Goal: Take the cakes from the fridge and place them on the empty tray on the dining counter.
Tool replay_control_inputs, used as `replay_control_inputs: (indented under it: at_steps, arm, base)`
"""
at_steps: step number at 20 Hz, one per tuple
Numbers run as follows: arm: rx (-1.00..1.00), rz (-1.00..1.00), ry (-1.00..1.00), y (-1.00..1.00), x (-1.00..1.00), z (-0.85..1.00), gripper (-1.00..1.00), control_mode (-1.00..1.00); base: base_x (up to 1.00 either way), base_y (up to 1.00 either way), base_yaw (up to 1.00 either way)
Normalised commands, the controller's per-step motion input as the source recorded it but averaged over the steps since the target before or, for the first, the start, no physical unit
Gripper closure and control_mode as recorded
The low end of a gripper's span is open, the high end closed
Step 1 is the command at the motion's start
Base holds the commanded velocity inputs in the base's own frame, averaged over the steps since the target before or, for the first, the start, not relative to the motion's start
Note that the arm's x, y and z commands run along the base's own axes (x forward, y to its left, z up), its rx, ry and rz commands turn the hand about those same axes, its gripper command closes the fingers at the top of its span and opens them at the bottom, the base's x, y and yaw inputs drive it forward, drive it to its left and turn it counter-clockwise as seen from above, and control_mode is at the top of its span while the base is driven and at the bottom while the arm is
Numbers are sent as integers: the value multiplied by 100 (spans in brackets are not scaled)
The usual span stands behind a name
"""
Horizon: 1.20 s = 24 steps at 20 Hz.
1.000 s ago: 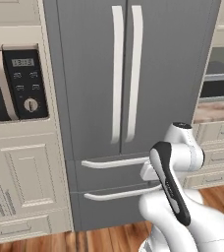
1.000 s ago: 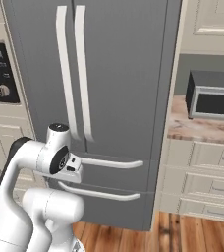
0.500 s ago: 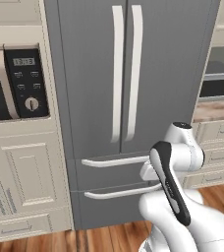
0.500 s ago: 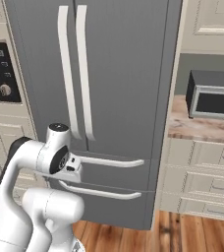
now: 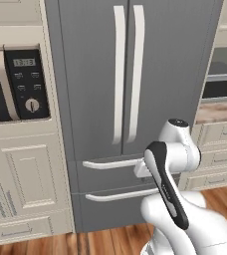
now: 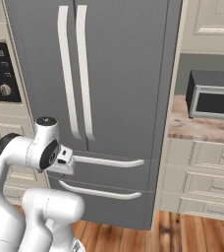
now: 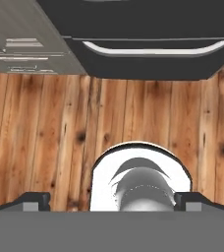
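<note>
**kitchenwatcher:** So I was standing right there. The fridge (image 5: pixel 135 74) was shut tight, both upper doors closed with those long cream handles (image 5: pixel 128 74) running side by side down the middle, and the two drawer fronts below closed too. The cakes, if they were in there, were behind the doors, so I couldn't see them.

**benchbot_fan:** Where was the arm (image 5: pixel 168 169) at that point?

**kitchenwatcher:** Folded up low in front of the fridge, elbow about level with the upper drawer handle (image 6: pixel 109 161). The hand pointed straight down at the wood floor (image 7: pixel 45 138), with the lower drawer handle (image 7: pixel 155 49) across the top of what its camera saw.

**benchbot_fan:** And the jaws? Holding anything?

**kitchenwatcher:** Nope, nothing. The gripper (image 7: pixel 113 201) had its jaws spread as wide as they go, the two dark fingertips (image 7: pixel 34 201) sitting far apart at either side with only floor and the robot's own base beneath them.

**benchbot_fan:** What else was around?

**kitchenwatcher:** A cream cabinet with a black oven panel (image 5: pixel 28 82) to the left of the fridge. To the right, a marbled table (image 6: pixel 202 129) on cream drawers, with a dark microwave-looking box (image 6: pixel 214 96) on it.
</note>
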Motion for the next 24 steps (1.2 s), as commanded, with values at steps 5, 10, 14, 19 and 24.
replay_control_inputs:
  at_steps: [5,10,14,19,24]
  arm:
    - [-1,-4,1,-2,37,51,-100,-100]
    - [0,-2,0,-18,39,45,-100,-100]
    - [0,-4,-13,-19,23,43,-100,-100]
    - [0,-1,-15,0,22,56,-100,-100]
    - [0,0,-23,0,6,56,-100,-100]
  base:
    - [0,0,0]
    - [0,0,0]
    - [0,0,0]
    - [0,0,0]
    - [0,0,0]
